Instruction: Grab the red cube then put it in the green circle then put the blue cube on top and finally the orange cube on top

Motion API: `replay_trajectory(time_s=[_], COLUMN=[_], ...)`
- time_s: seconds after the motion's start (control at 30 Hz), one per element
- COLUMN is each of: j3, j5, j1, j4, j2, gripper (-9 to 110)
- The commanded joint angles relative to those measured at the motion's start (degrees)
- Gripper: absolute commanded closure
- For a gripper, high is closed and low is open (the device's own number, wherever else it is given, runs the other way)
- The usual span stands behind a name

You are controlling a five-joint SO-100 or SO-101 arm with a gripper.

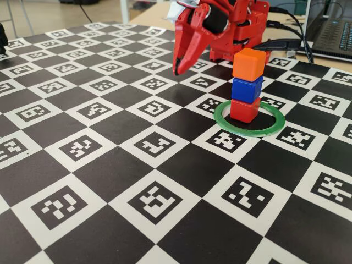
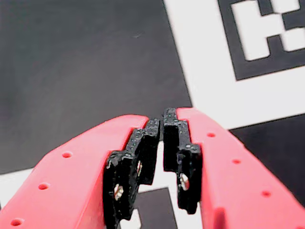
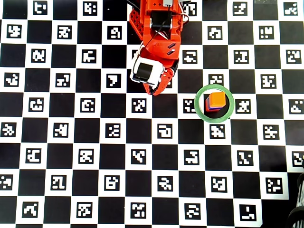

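The red cube [image 1: 245,110] stands inside the green circle [image 1: 231,129]. The blue cube [image 1: 247,88] sits on it and the orange cube [image 1: 248,64] on top, a three-cube stack. From above I see mostly the orange cube [image 3: 217,99] within the green circle [image 3: 198,102]. My red gripper [image 1: 177,70] hangs to the left of the stack, apart from it, tips pointing down at the board. In the wrist view the gripper [image 2: 163,123] is shut and empty, its black pads [image 2: 143,152] nearly touching. In the overhead view the gripper [image 3: 156,92] is left of the ring.
The board [image 1: 110,165] is a black-and-white checker with marker squares. The red arm base [image 1: 242,33] stands behind the stack. A laptop [image 1: 333,33] and cables lie at the back right.
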Motion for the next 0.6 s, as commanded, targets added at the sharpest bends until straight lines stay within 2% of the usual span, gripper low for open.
replay_trajectory(time_s=[0.0, 0.4, 0.57], j3=[2.29, 2.29, 2.29], j5=[0.26, 1.32, -4.48], j1=[-0.79, 0.00, 0.00], j4=[2.64, 20.30, 22.76], j2=[2.90, 13.36, 13.45], gripper=[108, 108, 107])
